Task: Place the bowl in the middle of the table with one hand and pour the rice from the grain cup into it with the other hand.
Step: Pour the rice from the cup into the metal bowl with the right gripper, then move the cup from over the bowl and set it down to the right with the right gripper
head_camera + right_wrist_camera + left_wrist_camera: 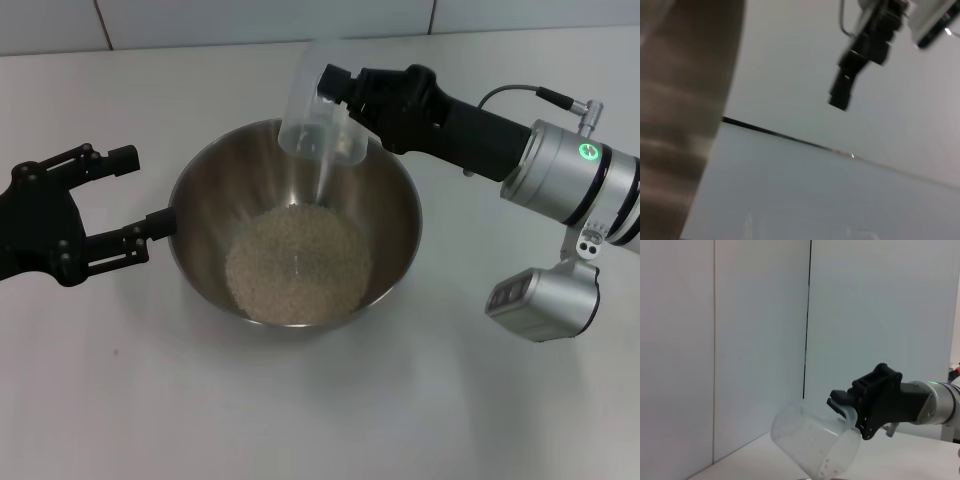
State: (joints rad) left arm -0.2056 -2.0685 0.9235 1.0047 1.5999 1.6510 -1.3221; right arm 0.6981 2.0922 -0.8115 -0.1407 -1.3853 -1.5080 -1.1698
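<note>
The steel bowl point(395, 205) stands mid-table on the white table point(320, 400) and holds a pale heap of rice point(300, 265). My right gripper point(335, 90) is shut on the clear grain cup point(315, 115) and holds it tipped mouth-down over the bowl's far rim. A thin stream of grains falls from it. In the left wrist view the tilted cup point(807, 440) shows a few grains near its mouth, with the right gripper point(845, 407) clamped on it. My left gripper point(135, 195) is open beside the bowl's left rim, its lower finger point(150, 228) at the rim.
A grey wall with a dark seam point(807, 315) rises behind the table. The right wrist camera housing point(540, 295) hangs under the right arm, to the right of the bowl. The bowl's wall point(680, 100) fills one side of the right wrist view.
</note>
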